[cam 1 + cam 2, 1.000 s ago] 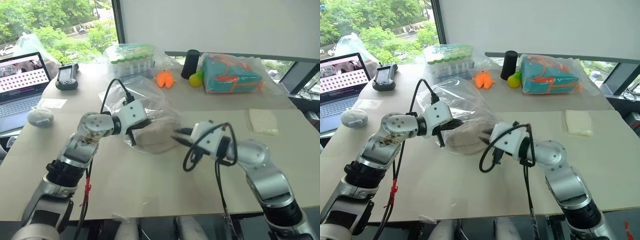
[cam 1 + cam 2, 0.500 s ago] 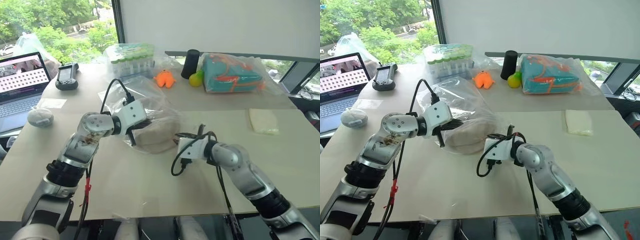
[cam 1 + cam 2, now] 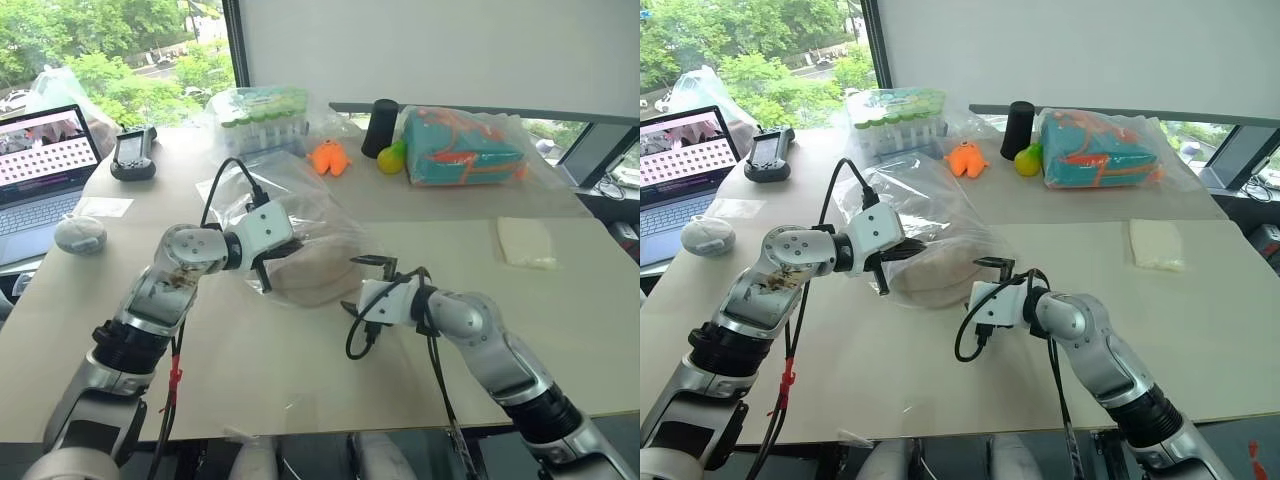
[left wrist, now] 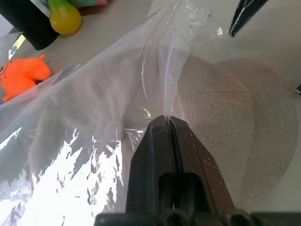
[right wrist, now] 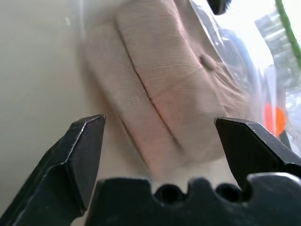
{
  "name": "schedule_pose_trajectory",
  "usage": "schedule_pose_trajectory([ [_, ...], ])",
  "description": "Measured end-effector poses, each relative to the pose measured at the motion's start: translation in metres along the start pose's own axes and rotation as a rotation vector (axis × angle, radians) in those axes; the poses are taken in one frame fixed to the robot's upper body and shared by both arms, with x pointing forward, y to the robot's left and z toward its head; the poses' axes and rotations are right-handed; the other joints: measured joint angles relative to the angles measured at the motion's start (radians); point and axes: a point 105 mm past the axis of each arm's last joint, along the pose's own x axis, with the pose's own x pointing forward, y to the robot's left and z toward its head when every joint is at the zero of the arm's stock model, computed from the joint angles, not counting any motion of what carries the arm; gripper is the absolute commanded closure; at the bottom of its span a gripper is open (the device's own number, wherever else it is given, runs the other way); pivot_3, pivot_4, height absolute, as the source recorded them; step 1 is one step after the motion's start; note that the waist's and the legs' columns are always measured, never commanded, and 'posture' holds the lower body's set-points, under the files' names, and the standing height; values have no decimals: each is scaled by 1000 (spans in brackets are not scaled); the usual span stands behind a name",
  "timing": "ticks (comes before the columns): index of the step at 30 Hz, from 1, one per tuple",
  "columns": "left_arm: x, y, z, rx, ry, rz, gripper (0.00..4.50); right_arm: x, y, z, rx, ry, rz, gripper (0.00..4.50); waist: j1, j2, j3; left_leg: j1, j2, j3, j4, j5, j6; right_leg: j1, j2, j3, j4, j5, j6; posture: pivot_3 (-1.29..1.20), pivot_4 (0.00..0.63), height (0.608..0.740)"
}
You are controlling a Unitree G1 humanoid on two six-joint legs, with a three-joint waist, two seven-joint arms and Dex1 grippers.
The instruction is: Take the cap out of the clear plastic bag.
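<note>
I see the cap lying on the tabletop near the middle, inside the clear plastic bag — its near edge sits at the bag's mouth. My left hand has its fingers pinched together on a fold of the bag, just left of the cap. My right hand is spread wide just right of the cap and pointed at it — the fingers are not touching it.
</note>
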Motion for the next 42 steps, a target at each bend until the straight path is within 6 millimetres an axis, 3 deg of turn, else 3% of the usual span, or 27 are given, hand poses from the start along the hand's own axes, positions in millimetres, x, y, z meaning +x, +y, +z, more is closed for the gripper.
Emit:
schedule_pose_trajectory([
  [8, 0, 0, 0, 4, 1, 1, 4500, 20, -3, -9, -97, 62, -78, 24, 0, 0, 0, 0, 0, 0, 0, 0, 0, 0, 0, 0, 0, 0, 0, 0, 150, 740],
  [14, 0, 0, 0, 6, 5, 2, 4500, 41, 15, -6, -180, 56, -92, 24, 0, 0, 0, 0, 0, 0, 0, 0, 0, -1, 0, 0, 0, 0, 0, 0, 150, 740],
  [17, 0, 0, 0, 6, 6, 2, 4500, 41, 14, -4, -180, 47, -101, 694, 0, 0, 0, 0, 0, 0, 0, 0, 0, 0, 0, 0, 0, 0, 0, 0, 150, 740],
  [28, 0, 0, -1, 6, 10, 4, 4500, 44, 11, 5, -193, 19, -142, 4401, -1, 0, 0, 0, 0, 0, 0, 0, 0, 0, 0, 0, 0, 0, -1, 0, 150, 740],
  [42, 0, 0, -1, 8, 13, 4, 4500, 39, 4, 4, -154, 12, -192, 4482, 0, 0, 0, 1, 0, 0, 0, 0, 0, 1, 0, 0, 0, 0, -1, 0, 150, 740],
])
